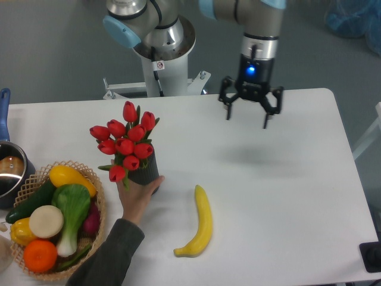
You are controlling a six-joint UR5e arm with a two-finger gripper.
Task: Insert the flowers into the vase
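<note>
Camera view from above the table: I see the flowers (127, 140) standing in the vase (144, 173), stems down in its round mouth and the red buds fanned out above and to the left of the rim. I count about nine buds, bound as one bunch, and one vase. A person's hand (139, 193) reaches in from the lower edge and wraps around the base of the vase, touching it.

My gripper (250, 112) hangs well apart from all this, up and to the right of the bouquet near the far edge of the table (286, 179). Its fingers are spread and hold nothing. So the flowers lie to the left of the jaws and toward the camera, their long axis roughly upright in the vase, and the person's hand is far nearer to them than my arm is. I judge the insertion done; any further move of mine should keep away from that hand.

Elsewhere: one banana (200, 221) lying near the vase to its right, one wicker basket (99, 205) of vegetables and fruit to the left, and one metal pot (11, 170) with a blue handle at the left edge.
</note>
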